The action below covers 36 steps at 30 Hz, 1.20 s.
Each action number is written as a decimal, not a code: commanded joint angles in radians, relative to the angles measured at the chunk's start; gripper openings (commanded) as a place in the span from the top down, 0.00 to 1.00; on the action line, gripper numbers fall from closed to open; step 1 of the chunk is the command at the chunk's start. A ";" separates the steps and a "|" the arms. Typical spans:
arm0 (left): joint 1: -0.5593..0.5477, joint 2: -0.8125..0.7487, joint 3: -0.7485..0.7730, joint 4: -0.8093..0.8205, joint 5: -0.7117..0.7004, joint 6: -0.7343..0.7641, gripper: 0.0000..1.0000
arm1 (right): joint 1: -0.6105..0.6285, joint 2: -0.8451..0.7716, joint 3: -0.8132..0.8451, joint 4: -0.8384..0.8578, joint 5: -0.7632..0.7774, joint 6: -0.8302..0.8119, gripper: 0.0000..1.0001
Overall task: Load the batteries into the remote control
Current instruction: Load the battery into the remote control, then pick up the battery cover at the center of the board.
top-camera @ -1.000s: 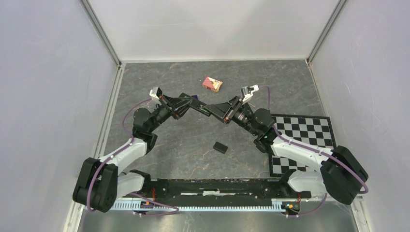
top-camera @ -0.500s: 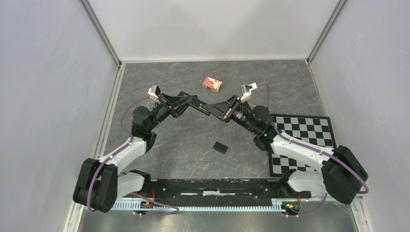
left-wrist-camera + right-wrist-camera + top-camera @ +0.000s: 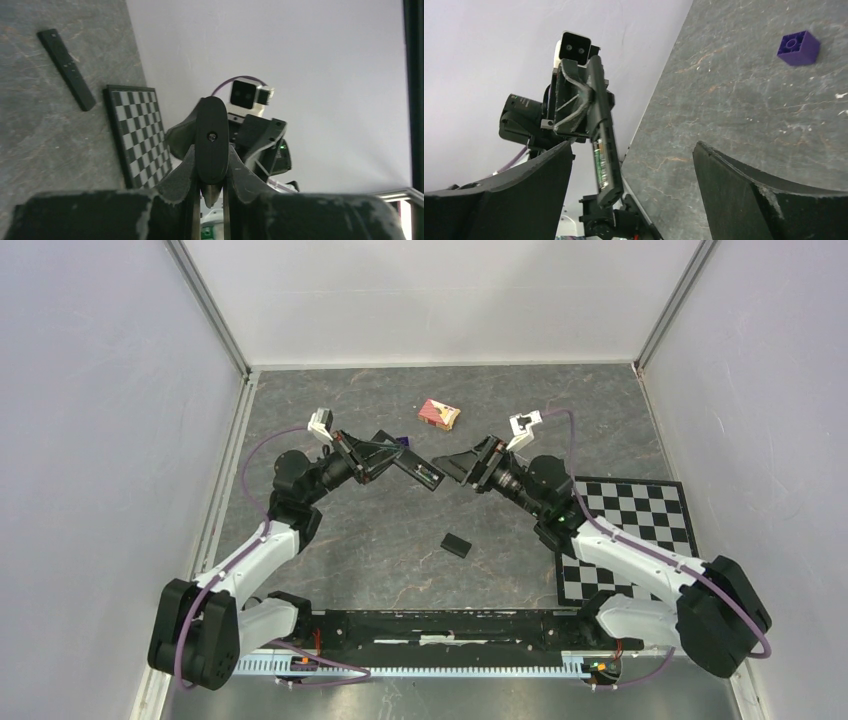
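Observation:
My left gripper (image 3: 388, 453) is shut on the remote control (image 3: 418, 470), a slim black bar held above the floor and pointing at the right arm. In the left wrist view its rounded end (image 3: 212, 137) stands clamped between my fingers. From the right wrist the remote control (image 3: 601, 135) shows its open compartment with a green battery (image 3: 598, 156) lying inside. My right gripper (image 3: 453, 467) is open just beyond the remote's tip, not touching it. Its fingers (image 3: 526, 192) stand wide apart with nothing between them.
A small flat black piece (image 3: 456, 545) lies on the grey floor in front of the arms. A red-and-white box (image 3: 439, 414) sits at the back. A purple cube (image 3: 799, 47) rests behind the remote. A checkerboard (image 3: 625, 515) covers the right.
My right gripper has opened wide and drawn back to the right, off the remote's tip. The left gripper still holds the remote, now tilted a little lower at its free end.

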 commanded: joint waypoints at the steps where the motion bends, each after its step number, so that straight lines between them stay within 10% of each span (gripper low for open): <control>1: -0.001 -0.018 0.032 -0.089 0.034 0.198 0.98 | -0.030 -0.068 -0.038 0.094 -0.090 -0.110 0.05; 19: 0.006 -0.314 0.017 -0.684 -0.486 0.515 0.98 | 0.017 0.140 0.180 -0.821 0.020 -1.117 0.03; 36: 0.018 -0.313 0.043 -0.726 -0.477 0.546 0.98 | 0.173 0.418 0.259 -0.938 0.076 -1.239 0.36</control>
